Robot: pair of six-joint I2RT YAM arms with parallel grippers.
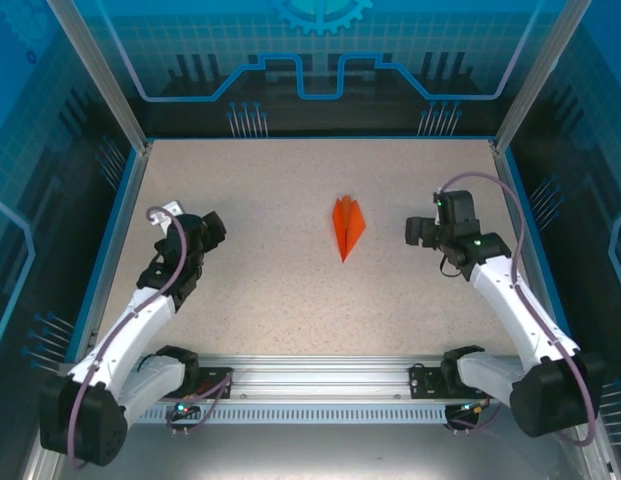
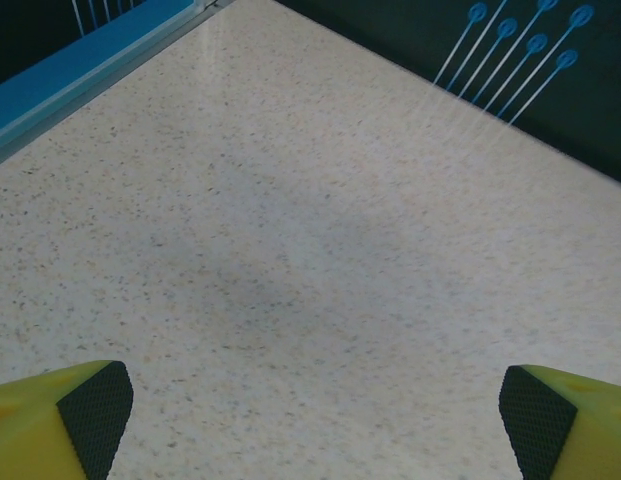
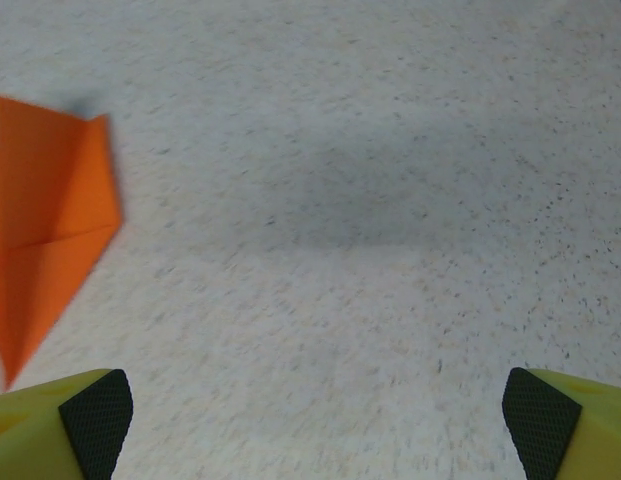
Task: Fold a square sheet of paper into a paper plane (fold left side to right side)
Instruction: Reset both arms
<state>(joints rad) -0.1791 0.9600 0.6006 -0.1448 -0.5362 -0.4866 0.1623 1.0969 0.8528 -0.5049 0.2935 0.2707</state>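
Small bright orange paper plane (image 1: 348,227), folded into a narrow dart, lying flat near the middle of a speckled beige tabletop (image 1: 260,190), with both of my robot arms standing apart from it.

The dart's sharp tip points toward the arm bases and its wider tail toward the back wall; a crease runs down its centre. My left gripper (image 1: 214,228) sits well off to its left, jaws spread wide and holding nothing. Its wrist camera shows me yellow fingers with black textured pads (image 2: 95,412) at the bottom corners, over bare table. My right gripper (image 1: 418,232) sits to the plane's right, nearer than the left one, likewise released and empty. In its wrist view the orange paper lies at the left edge, clear of both fingers.
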